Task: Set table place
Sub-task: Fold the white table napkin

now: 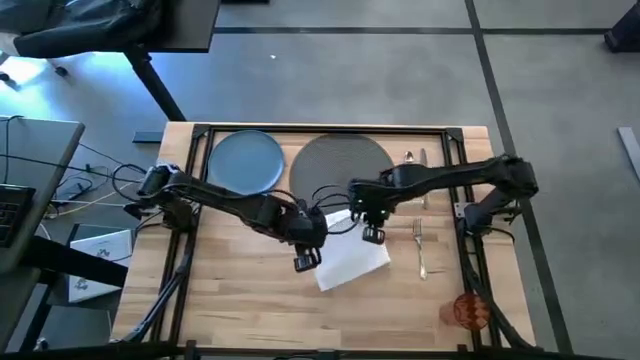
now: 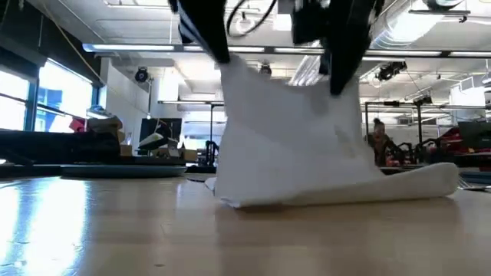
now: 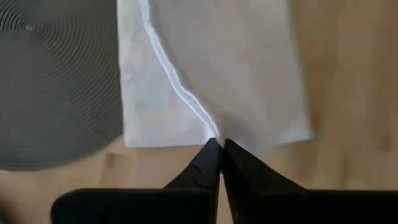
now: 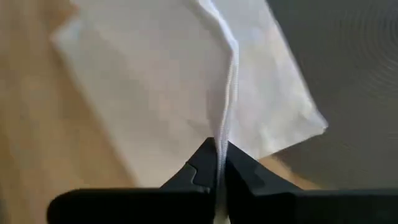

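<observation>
The white napkin (image 1: 352, 258) is at the middle of the table (image 1: 240, 300), raised between my two grippers. Its lower edge (image 2: 307, 201) lies on the wood. My left gripper (image 1: 306, 260) is shut on its left side and my right gripper (image 1: 372, 234) is shut on its right side. The round grey mat (image 1: 342, 168) lies just beyond it, with the blue plate (image 1: 245, 162) to the mat's left. A fork (image 1: 421, 248) lies to the right of the napkin. More cutlery (image 1: 416, 160) lies right of the mat. The orange cup (image 1: 470, 310) stands near the front right corner. My left gripper pinches a raised edge of the napkin (image 3: 210, 132) between its two fingers, coming from above and pointing down. The cloth rises to the fingers in a ridge; its lower part stays on the table. One layer or several, I cannot tell. My right gripper pinches a raised fold or edge of the napkin (image 4: 225, 134) between its two fingers, from above and pointing down. The cloth hangs from the fingers (image 2: 337, 77) in a sheet, and its bottom lies on the table.
Bare wood lies in front of the napkin toward the near edge (image 2: 153, 238). The table's black frame (image 1: 330, 128) runs along the far side. A grey desk (image 1: 30, 170) and cables stand left of the table.
</observation>
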`<state>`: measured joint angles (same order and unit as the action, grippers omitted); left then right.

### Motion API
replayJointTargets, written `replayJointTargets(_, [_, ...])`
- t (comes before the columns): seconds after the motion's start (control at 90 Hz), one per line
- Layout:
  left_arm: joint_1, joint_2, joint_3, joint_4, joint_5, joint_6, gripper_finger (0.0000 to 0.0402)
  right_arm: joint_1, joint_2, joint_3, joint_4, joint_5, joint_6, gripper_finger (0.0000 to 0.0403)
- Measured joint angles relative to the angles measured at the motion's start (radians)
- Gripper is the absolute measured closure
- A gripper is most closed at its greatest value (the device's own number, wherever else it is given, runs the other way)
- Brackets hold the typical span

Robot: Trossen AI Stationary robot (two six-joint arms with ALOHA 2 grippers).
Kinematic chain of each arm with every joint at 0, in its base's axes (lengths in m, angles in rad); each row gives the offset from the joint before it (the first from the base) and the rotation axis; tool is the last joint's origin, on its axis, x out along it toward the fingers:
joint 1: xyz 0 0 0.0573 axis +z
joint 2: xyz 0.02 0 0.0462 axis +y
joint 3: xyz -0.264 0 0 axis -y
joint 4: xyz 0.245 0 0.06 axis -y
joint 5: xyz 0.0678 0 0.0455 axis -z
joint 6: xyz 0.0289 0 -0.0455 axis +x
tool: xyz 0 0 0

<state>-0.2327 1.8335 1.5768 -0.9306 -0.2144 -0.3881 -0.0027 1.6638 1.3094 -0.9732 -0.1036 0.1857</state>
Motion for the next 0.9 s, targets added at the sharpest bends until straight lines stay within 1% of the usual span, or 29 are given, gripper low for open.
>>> replayJointTargets(0.111, [0.019,0.055,-0.002,-0.008,-0.053,0.040,0.0401,-0.027,0.048,-0.049,0.052,0.008,-0.010,0.0403])
replayJointTargets(0.167, [0.031,0.077,-0.002,-0.010,-0.073,0.050,0.0401,-0.038,0.070,-0.060,0.044,0.007,-0.004,0.0403])
replayJointTargets(0.267, [0.045,0.096,-0.002,-0.020,-0.076,0.050,0.0401,-0.044,0.075,-0.062,0.003,-0.012,0.020,0.0403])
replayJointTargets(0.333, [0.047,0.087,-0.001,-0.020,-0.056,0.050,0.0401,-0.041,0.064,-0.046,-0.057,-0.071,0.030,0.0403])
replayJointTargets(0.467, [0.029,0.053,0.026,-0.024,0.035,0.050,0.0401,-0.014,0.040,0.032,-0.219,-0.254,0.047,0.0403])
replayJointTargets(0.533, [0.012,0.037,0.047,-0.026,0.030,0.038,0.0401,0.000,0.036,0.074,-0.260,-0.280,0.049,0.0403])
replayJointTargets(0.589, [0.002,0.024,0.054,-0.020,0.005,0.029,0.0401,0.007,0.036,0.104,-0.252,-0.266,0.049,0.0403])
replayJointTargets(0.678, [-0.002,0.024,0.046,-0.025,-0.024,0.026,0.0401,0.003,0.039,0.118,-0.189,-0.168,0.049,0.0403])
replayJointTargets(0.8, [0.013,0.026,-0.027,0.023,-0.032,0.023,0.0401,-0.024,0.076,0.117,-0.154,-0.082,0.049,0.0403])
replayJointTargets(0.9, [0.026,0.026,-0.088,0.035,-0.055,-0.005,0.0401,-0.041,0.112,0.117,-0.169,-0.054,0.046,0.0403])
